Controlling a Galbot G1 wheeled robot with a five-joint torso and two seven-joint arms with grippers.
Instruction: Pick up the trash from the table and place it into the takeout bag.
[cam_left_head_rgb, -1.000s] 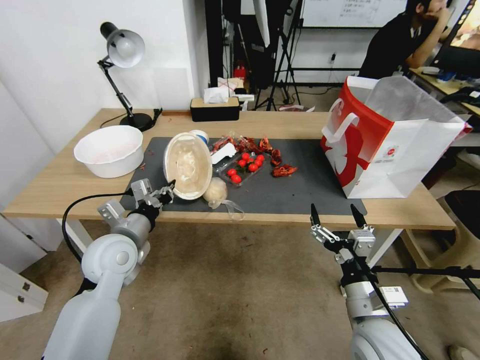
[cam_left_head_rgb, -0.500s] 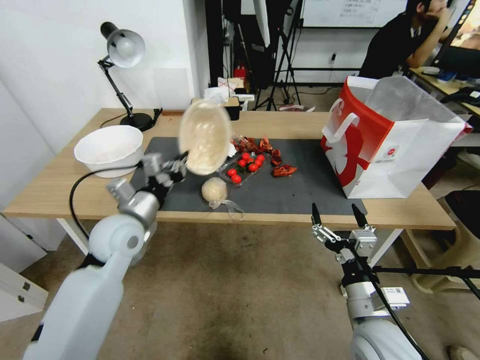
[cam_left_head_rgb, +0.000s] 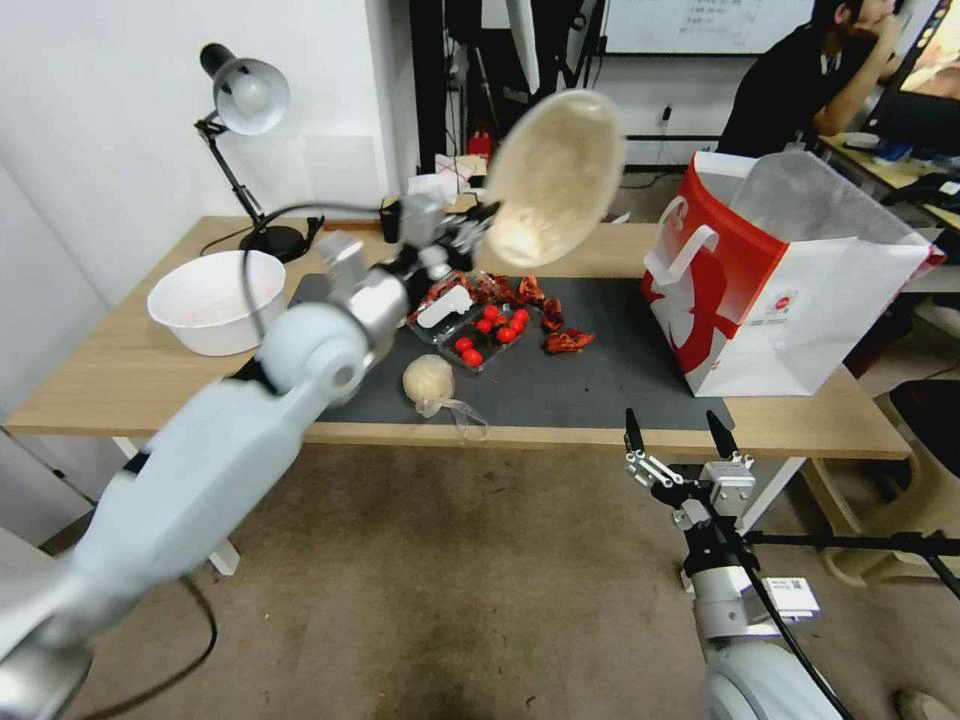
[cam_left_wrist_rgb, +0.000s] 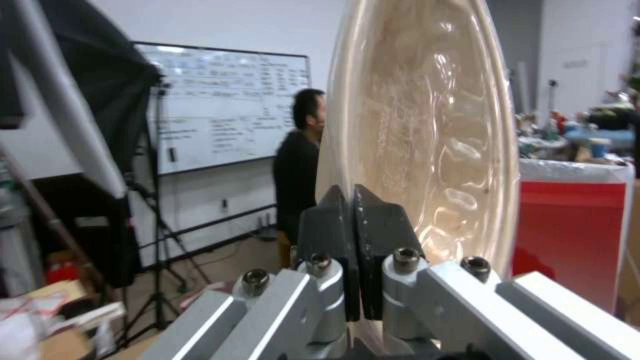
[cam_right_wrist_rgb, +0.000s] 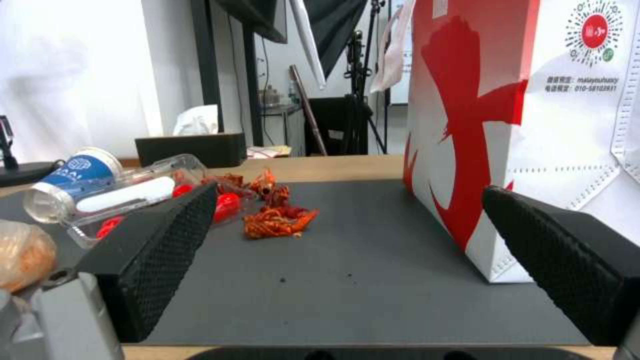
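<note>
Nearest you, the right gripper (cam_left_head_rgb: 677, 428) hangs just off the front edge of the long light-wood bench (cam_left_head_rgb: 120, 375), its two black fingers (cam_right_wrist_rgb: 160, 250) spread wide with nothing between them. It points at the large dark grey mat (cam_left_head_rgb: 590, 385), which serves as the landmark here.

At the mat's front edge lies the clear-wrapped beige ball (cam_left_head_rgb: 429, 380), its loose wrap trailing toward the bench edge. Just behind it on the mat sits a clear plastic tray of small red tomatoes (cam_left_head_rgb: 485, 335). Beside the tray lie red crayfish shells (cam_left_head_rgb: 566, 342), scattered toward the mat's middle. In the right wrist view, the blue-and-white paper cup (cam_right_wrist_rgb: 77, 167) lies on its side at the tray's far end.

On the mat's right end stands the large red-and-white paper takeout bag (cam_left_head_rgb: 775, 280), upright, mouth open, a flat white handle on its left side.

Above the mat's far half, clear of the bench, the left gripper (cam_left_head_rgb: 480, 225) is clamped on the rim of the shallow beige bowl (cam_left_head_rgb: 553, 175). You see the bowl tipped nearly on edge, well short of the bag. The left wrist view shows the dark fingers (cam_left_wrist_rgb: 380, 235) pressed together on that rim.

Left of the mat rests a white round basin (cam_left_head_rgb: 215, 300); behind it stands a black desk lamp (cam_left_head_rgb: 245, 100).
</note>
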